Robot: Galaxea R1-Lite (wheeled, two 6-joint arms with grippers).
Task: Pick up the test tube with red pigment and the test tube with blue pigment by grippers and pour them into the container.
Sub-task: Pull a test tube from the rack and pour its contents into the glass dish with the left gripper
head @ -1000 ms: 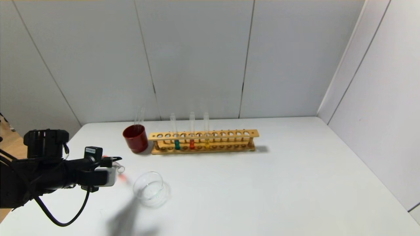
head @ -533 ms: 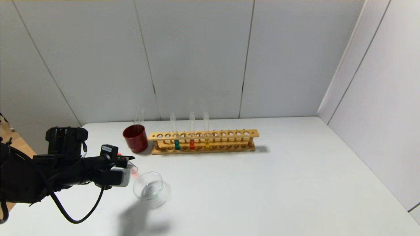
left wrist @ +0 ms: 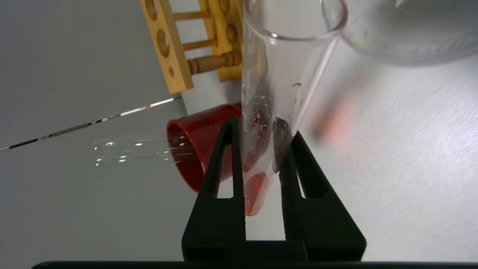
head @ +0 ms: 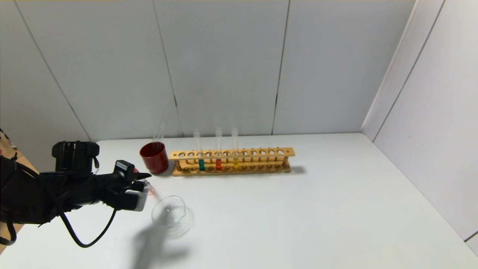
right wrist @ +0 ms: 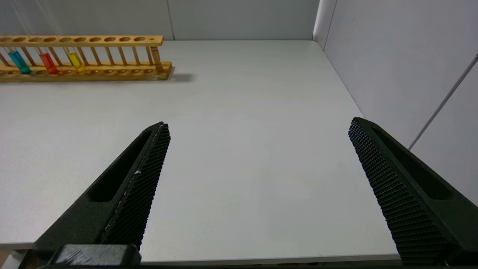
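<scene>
My left gripper (head: 145, 188) is shut on the test tube with red pigment (head: 150, 190), held nearly level just left of the container (head: 170, 216), a clear glass dish. In the left wrist view the gripper (left wrist: 263, 129) pinches the tube (left wrist: 276, 86) near its base. A little orange-red liquid sits at the base and the open mouth points toward the dish (left wrist: 403, 45). The test tube with blue pigment (head: 201, 163) stands in the wooden rack (head: 261, 153); it also shows in the right wrist view (right wrist: 18, 62). My right gripper (right wrist: 259, 123) is open and empty over the table's near right side.
A dark red cup (head: 154, 157) with clear tubes in it stands left of the rack. The rack also holds a darker red-orange tube (head: 218, 163) and a yellow tube (head: 235, 163). Grey walls close the back and right sides.
My left arm has moved right with the red tube, bringing its mouth close to the dish's left rim. The right arm has not moved.
</scene>
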